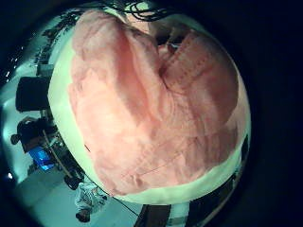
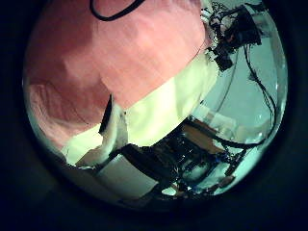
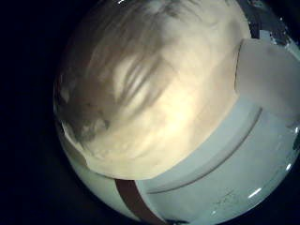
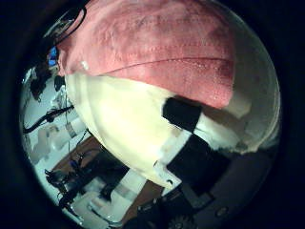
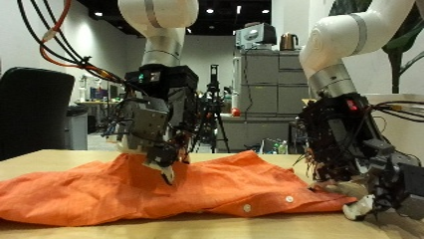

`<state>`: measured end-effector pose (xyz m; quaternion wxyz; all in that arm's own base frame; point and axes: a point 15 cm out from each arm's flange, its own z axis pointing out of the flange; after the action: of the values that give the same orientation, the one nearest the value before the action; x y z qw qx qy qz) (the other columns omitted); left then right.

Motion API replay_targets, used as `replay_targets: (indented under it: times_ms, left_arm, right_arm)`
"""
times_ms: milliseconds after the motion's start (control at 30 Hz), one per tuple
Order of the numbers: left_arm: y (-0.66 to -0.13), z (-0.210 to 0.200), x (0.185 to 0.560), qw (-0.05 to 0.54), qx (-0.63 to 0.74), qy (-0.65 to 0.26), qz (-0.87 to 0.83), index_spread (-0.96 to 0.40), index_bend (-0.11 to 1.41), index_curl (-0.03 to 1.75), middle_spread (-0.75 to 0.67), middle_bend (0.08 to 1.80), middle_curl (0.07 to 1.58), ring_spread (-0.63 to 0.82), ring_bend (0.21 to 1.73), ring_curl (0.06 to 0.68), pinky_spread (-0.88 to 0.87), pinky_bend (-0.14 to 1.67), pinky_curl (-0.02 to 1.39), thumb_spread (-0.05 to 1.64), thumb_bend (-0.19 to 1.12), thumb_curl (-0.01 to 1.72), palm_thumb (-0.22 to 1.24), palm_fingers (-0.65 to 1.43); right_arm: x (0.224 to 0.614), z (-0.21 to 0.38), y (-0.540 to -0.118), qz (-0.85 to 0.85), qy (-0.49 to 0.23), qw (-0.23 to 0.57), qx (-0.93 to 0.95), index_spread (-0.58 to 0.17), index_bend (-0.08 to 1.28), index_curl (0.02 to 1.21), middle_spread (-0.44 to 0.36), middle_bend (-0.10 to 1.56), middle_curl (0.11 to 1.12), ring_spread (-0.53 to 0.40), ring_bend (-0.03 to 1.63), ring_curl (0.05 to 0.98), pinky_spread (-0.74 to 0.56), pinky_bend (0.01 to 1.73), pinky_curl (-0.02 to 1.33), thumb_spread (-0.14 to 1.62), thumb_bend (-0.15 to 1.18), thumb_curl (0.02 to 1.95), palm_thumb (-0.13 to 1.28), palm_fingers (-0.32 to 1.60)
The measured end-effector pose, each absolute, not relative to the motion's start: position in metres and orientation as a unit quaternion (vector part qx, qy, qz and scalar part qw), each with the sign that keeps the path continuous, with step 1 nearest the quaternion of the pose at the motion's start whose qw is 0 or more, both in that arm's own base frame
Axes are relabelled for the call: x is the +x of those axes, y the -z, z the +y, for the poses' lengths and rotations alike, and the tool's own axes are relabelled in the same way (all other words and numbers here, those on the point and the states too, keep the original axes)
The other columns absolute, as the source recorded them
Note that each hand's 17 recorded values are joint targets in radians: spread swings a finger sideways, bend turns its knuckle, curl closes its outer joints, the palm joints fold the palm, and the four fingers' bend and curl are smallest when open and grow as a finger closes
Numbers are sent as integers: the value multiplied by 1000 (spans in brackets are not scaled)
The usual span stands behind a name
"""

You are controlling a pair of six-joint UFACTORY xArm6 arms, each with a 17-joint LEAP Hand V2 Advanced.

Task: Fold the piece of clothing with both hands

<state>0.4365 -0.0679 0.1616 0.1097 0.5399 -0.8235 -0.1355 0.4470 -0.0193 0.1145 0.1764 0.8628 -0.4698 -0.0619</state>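
Outside view: one orange shirt (image 5: 146, 184) lies spread on the desk (image 5: 33, 157); left hand (image 5: 152, 134) pinches its cloth; right hand (image 5: 351, 164), at 3 o'clock, fingers relaxed, holding nothing

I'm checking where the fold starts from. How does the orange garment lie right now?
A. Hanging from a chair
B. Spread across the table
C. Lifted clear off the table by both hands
B: the orange garment lies spread on the table, under both hands.
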Motion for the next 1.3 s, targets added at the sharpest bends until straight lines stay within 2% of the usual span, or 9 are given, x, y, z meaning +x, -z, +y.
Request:
replay_targets:
  times_ms: [167,300,367,400,467,633,733,933,1300]
  left_arm:
    - [-165,-66,435,112,539,136,-824,174,144,222,356,180,260,570,437,204,527,309,312,1187,-17,376,563,-55]
    - [-170,-63,437,111,540,134,-824,176,142,223,353,181,262,569,437,206,527,307,313,1188,-16,375,565,-53]
    - [-171,-62,437,110,540,133,-824,177,144,225,350,182,262,568,436,207,527,305,313,1188,-16,373,566,-52]
    - [-173,-62,437,109,540,132,-824,178,144,225,349,182,263,568,436,208,528,304,314,1188,-16,373,567,-52]
    - [-176,-61,437,109,540,129,-824,178,144,226,348,182,263,568,436,209,528,304,314,1188,-16,372,567,-52]
    - [-188,-54,437,105,544,122,-823,179,144,227,347,182,264,568,435,211,526,299,316,1188,-17,370,568,-53]
    - [-197,-46,437,103,548,116,-822,179,145,228,346,181,265,568,433,212,525,298,317,1190,-15,370,571,-52]
    - [-216,-24,424,111,555,112,-817,179,146,229,346,182,268,568,429,214,523,297,319,1196,-18,369,567,-49]
    - [-217,15,377,131,567,111,-806,179,145,232,346,184,269,568,427,217,523,291,318,1210,-18,359,543,-50]
  right_arm:
    - [446,-20,-117,-471,61,177,862,-359,262,423,-174,476,442,-291,675,374,-390,426,322,967,-13,371,817,1261]
    - [446,-22,-121,-471,58,178,862,-368,436,507,-183,682,527,-307,795,432,-523,591,385,945,-17,384,855,1412]
    - [447,-27,-123,-467,53,185,863,-367,500,542,-181,756,557,-307,854,456,-556,649,411,937,-19,390,865,1357]
    - [445,-28,-122,-467,55,187,862,-360,581,578,-178,828,585,-298,904,478,-536,707,441,927,0,405,912,1469]
    - [438,-30,-119,-466,62,193,861,-355,664,617,-173,903,618,-289,971,506,-516,796,483,905,7,423,960,1453]
    - [433,-33,-122,-469,59,195,859,-330,870,733,-174,1102,716,-270,1164,599,-444,1029,615,874,86,513,1167,1276]
    - [430,-38,-126,-476,57,194,856,-309,948,781,-163,1184,755,-259,1238,644,-403,1111,680,878,118,563,1230,1198]
    - [423,-52,-147,-486,44,185,853,-280,1014,837,-148,1274,798,-247,1317,702,-344,1181,775,892,179,659,1244,1101]
    - [405,-107,-196,-520,23,185,834,-254,1036,881,-133,1315,817,-237,1347,747,-302,1168,880,912,202,797,1212,1055]
